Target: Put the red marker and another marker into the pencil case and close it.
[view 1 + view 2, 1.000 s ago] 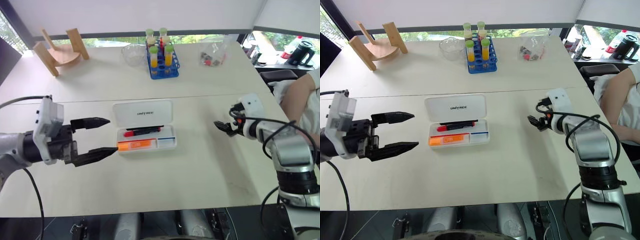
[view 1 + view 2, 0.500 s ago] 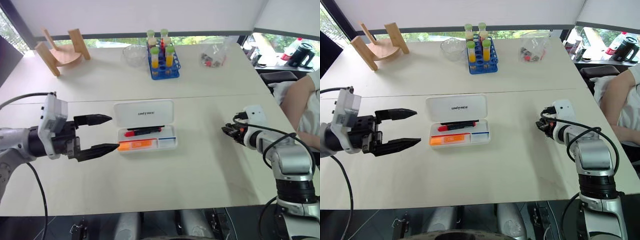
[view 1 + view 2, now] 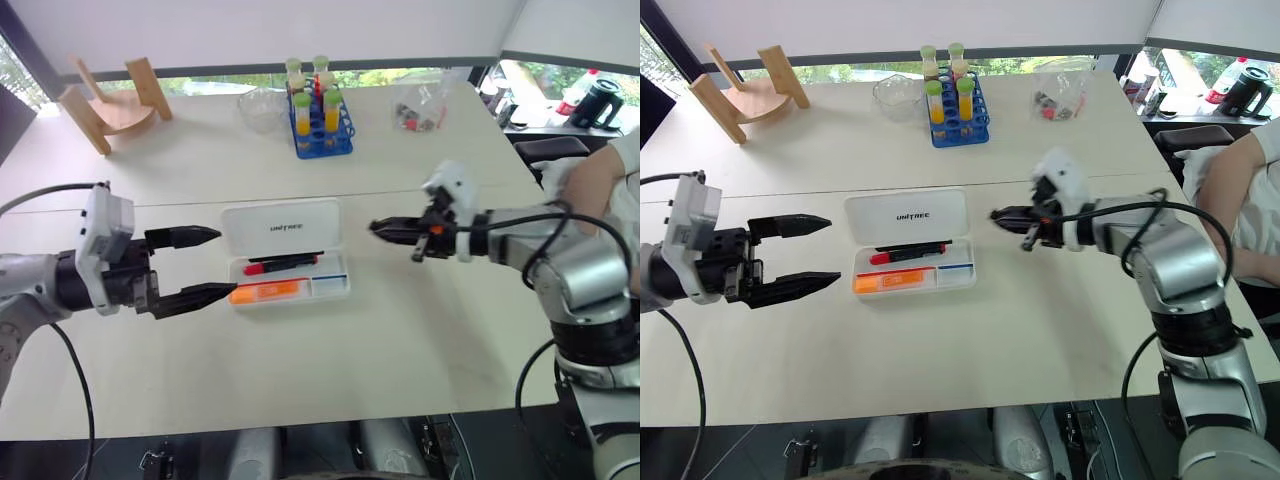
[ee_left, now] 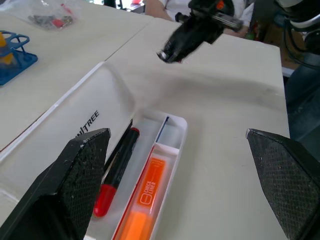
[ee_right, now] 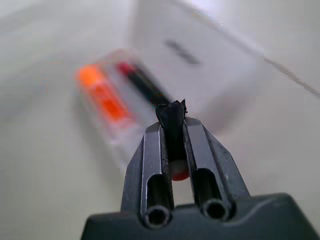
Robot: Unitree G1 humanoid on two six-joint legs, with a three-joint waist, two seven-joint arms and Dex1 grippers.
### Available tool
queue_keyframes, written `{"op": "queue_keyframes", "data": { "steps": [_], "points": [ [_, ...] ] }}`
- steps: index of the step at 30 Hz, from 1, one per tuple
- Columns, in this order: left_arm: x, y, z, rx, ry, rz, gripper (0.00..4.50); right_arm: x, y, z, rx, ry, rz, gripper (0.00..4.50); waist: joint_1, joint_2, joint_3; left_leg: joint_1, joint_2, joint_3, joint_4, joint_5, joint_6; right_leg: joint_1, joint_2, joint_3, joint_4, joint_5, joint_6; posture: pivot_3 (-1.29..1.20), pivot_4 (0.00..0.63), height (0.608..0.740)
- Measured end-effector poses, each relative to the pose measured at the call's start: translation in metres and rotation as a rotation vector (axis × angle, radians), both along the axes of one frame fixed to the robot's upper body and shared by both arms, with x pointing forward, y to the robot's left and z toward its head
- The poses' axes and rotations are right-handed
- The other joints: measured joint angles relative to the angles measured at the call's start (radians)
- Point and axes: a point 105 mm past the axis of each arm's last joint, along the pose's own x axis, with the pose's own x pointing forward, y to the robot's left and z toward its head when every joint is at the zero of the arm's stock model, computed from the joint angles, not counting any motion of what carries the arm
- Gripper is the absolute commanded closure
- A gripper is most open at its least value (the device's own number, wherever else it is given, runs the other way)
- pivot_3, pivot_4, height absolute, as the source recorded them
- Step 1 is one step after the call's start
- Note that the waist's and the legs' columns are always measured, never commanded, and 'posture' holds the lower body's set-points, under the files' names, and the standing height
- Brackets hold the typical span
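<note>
The pencil case lies open mid-table, its white lid folded back flat. In its tray rest the red marker with a black cap and the orange highlighter, side by side. They also show in the left wrist view as the red marker and the highlighter. My left gripper hovers open just left of the tray, its fingers pointing at it. My right gripper is shut on a small black object. It points left, a short way off the right edge of the lid, and its closed tips aim at the blurred case.
A blue rack of test tubes, a glass bowl and a clear bag stand at the back. A wooden stand is at the back left. A person's arm rests at the table's right edge.
My right gripper has shut and swung left from the table's right side to just beside the case lid. The left gripper has stayed put, open.
</note>
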Motion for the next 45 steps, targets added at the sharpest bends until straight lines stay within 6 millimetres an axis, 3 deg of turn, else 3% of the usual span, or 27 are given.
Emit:
{"op": "queue_keyframes", "data": {
  "steps": [7, 14, 18, 23, 24, 29, 35, 39, 43, 45],
  "points": [
    [-0.002, 0.001, -0.006, 0.000, 0.007, 0.036, 0.00, 0.008, 0.012, -0.042, -0.170, 0.004, 0.204, 4.46, 0.000, -0.002, 0.001, 0.000, -0.001, 0.001, 0.002, 0.000, 0.000, 0.000, -0.002, 0.000, 0.001, 0.000, 0.000, 0.00, 0.150, 0.740],
    [-0.011, 0.002, -0.009, 0.001, 0.005, 0.076, 0.00, 0.011, 0.022, -0.051, -0.189, -0.006, 0.287, 4.46, -0.001, -0.002, 0.001, -0.001, 0.000, 0.000, 0.001, 0.000, 0.000, -0.001, -0.001, 0.000, 0.001, 0.000, 0.000, 0.00, 0.150, 0.740],
    [-0.012, 0.004, -0.011, 0.000, 0.008, 0.100, 0.00, 0.013, 0.025, -0.055, -0.190, 0.001, 0.300, 2.85, 0.002, -0.002, 0.001, -0.001, 0.000, -0.001, 0.002, 0.000, -0.001, 0.000, -0.001, -0.001, 0.001, 0.000, 0.000, 0.00, 0.150, 0.740],
    [-0.013, 0.005, -0.010, 0.004, -0.003, 0.118, 0.00, 0.013, 0.028, -0.053, -0.193, -0.003, 0.319, 0.25, 0.001, -0.002, 0.001, 0.000, 0.000, -0.001, 0.002, 0.000, -0.001, 0.000, -0.001, -0.001, 0.001, 0.000, 0.000, 0.00, 0.150, 0.740],
    [-0.013, 0.005, -0.010, 0.004, -0.003, 0.119, 0.00, 0.012, 0.028, -0.053, -0.193, 0.000, 0.321, 0.07, 0.001, -0.002, 0.001, 0.000, 0.000, -0.001, 0.002, 0.000, -0.001, 0.000, -0.001, -0.001, 0.001, 0.000, 0.000, 0.00, 0.150, 0.740],
    [-0.010, 0.008, -0.009, 0.001, -0.007, 0.141, 0.00, 0.009, 0.030, -0.046, -0.174, 0.007, 0.324, 0.07, 0.001, -0.001, 0.001, 0.000, 0.000, -0.001, 0.002, 0.000, -0.001, 0.000, -0.001, -0.001, 0.001, 0.000, 0.000, 0.00, 0.150, 0.740],
    [0.014, 0.040, -0.012, -0.022, 0.001, 0.325, 0.00, 0.003, 0.016, 0.000, -0.061, -0.045, 0.252, 0.07, 0.006, -0.001, 0.001, -0.001, -0.001, -0.002, 0.001, 0.000, -0.001, 0.000, -0.001, -0.001, 0.001, 0.000, 0.000, 0.00, 0.150, 0.740],
    [0.029, 0.061, -0.015, -0.037, 0.000, 0.424, 1.28, -0.005, 0.001, 0.019, 0.000, -0.058, 0.173, 0.00, 0.005, -0.002, 0.001, -0.001, -0.001, -0.002, 0.001, 0.000, -0.001, 0.000, -0.001, -0.001, 0.001, 0.000, 0.000, 0.00, 0.150, 0.740],
    [0.050, 0.086, -0.022, -0.037, -0.018, 0.531, 3.42, -0.009, -0.011, 0.020, 0.034, -0.034, 0.080, 0.00, 0.005, -0.002, 0.001, 0.000, -0.001, -0.001, 0.002, 0.000, 0.000, 0.000, -0.001, -0.001, 0.001, 0.000, 0.000, 0.00, 0.150, 0.740],
    [0.075, 0.094, -0.029, -0.062, -0.036, 0.578, 4.44, -0.010, -0.018, 0.028, 0.075, -0.036, 0.020, 0.00, 0.010, -0.002, 0.001, 0.000, -0.001, -0.001, 0.002, 0.000, -0.001, 0.000, -0.001, -0.002, 0.001, 0.000, 0.000, 0.00, 0.150, 0.740]
  ]
}}
